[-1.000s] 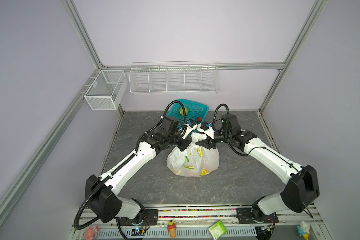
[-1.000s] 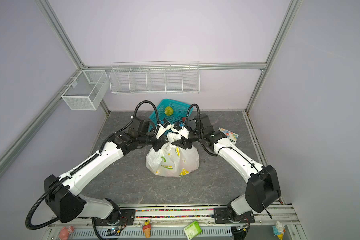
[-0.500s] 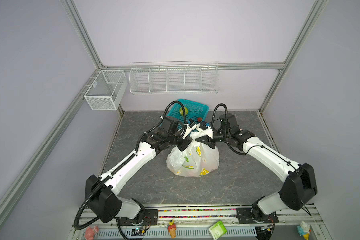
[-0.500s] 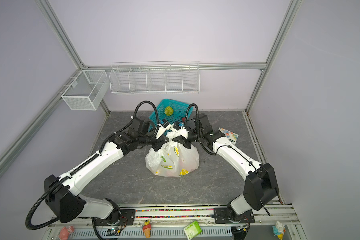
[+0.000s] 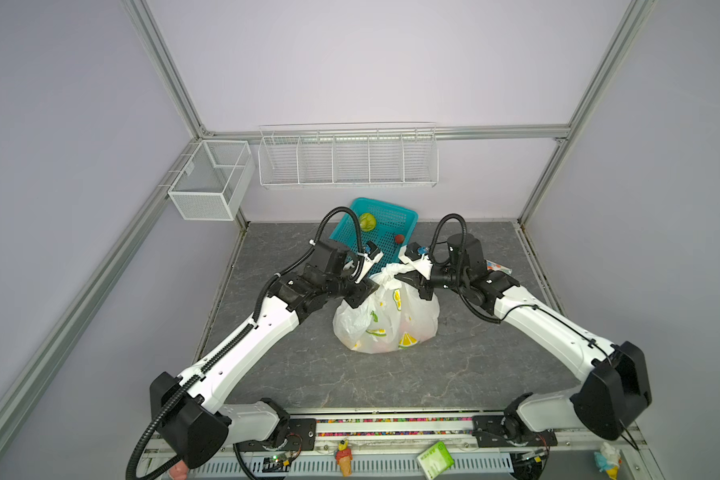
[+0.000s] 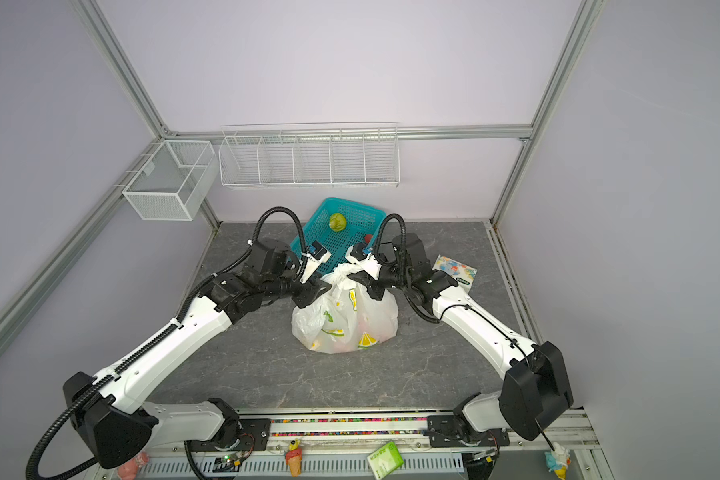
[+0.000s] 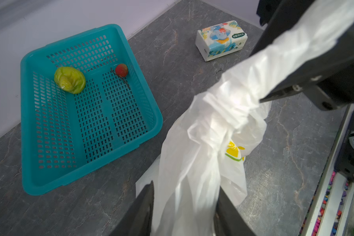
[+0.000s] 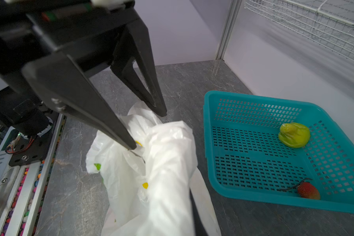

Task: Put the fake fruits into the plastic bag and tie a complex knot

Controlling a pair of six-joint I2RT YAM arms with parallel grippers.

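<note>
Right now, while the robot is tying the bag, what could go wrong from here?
First, the left tool stands open around the neck of the plastic bag, so only the right tool clamps a handle; the twist may slacken. Second, a green fruit and a strawberry lie in the teal basket; a finished knot would shut them out. Third, a hard pull by the right tool might tip the bag.

Looks like a robotics lab test cell: 2 arms, left arm [image 5: 246, 345] and right arm [image 5: 549, 328], mounted on a front rail [image 5: 391, 420], aluminium frame posts [image 5: 167, 68], plain lilac panels [image 5: 371, 62] boxing in a grey stone-look tabletop [image 5: 391, 374], wire rack [image 5: 348, 158] and mesh bin [image 5: 208, 183] hung at the back.
</note>
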